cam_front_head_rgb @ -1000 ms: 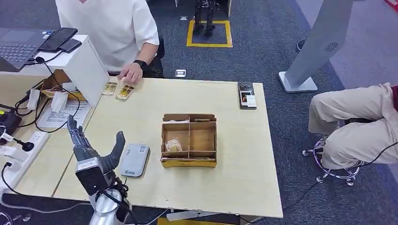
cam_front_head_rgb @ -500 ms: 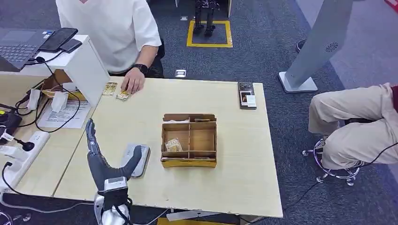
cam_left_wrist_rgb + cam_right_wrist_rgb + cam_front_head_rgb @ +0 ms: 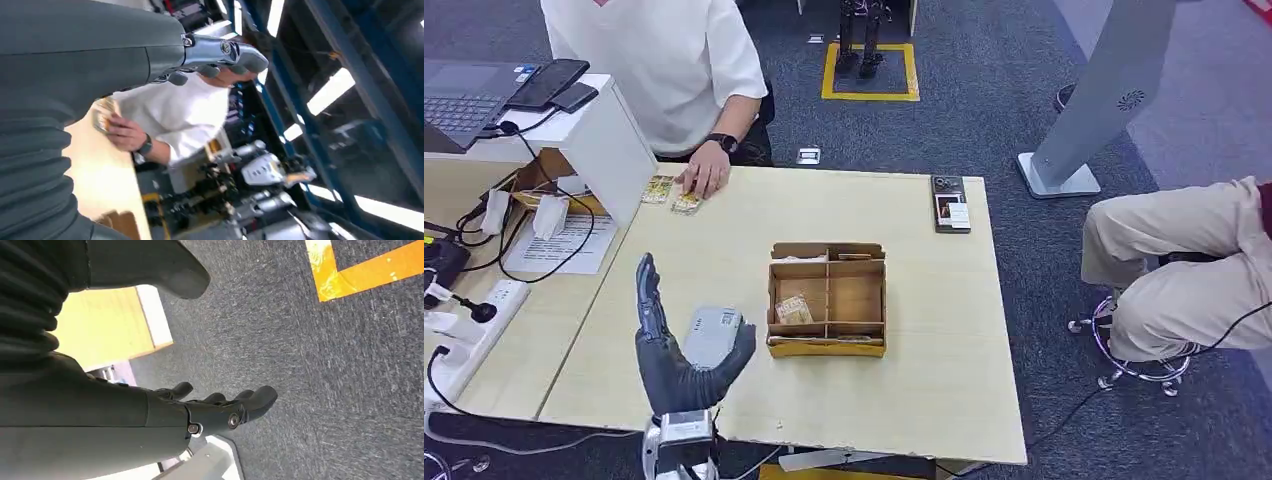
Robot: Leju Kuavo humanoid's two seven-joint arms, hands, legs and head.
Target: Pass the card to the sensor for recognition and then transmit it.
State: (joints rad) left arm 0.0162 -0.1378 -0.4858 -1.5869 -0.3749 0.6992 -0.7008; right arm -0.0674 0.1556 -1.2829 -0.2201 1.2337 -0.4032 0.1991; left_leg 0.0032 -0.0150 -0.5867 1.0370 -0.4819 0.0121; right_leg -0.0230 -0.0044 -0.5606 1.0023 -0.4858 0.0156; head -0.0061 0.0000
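We see the left hand (image 3: 682,365) raised above the near left part of the table (image 3: 924,400), its fingers spread and pointing up, the thumb stretched toward the divided box; it holds nothing. Its palm partly covers the grey sensor (image 3: 714,335), which lies flat on the table just to the left of the cardboard box (image 3: 828,298). In the left wrist view the fingers (image 3: 235,50) are extended and bare, reaching out toward the person.

The right hand (image 3: 215,407) hangs over the grey carpet (image 3: 325,365) beside the table's edge, fingers loosely extended with nothing between them.

The box sits in the middle of the table and is split into compartments. 1 card (image 3: 793,309) lies in its left compartment. 2 more cards (image 3: 671,193) lie at the far left edge of the table, and the person's hand (image 3: 705,179) rests on the right one of them. The person wears a white shirt (image 3: 659,60) and a dark wristwatch (image 3: 722,143).

A small dark device (image 3: 950,203) lies at the far right edge of the table; it may be a card reader or a phone, we cannot tell which from here. To the left, a side desk holds a laptop (image 3: 464,95), a white power strip (image 3: 469,330) and tangled cables. At the right, a seated person's legs in beige trousers (image 3: 1184,265) come into view.
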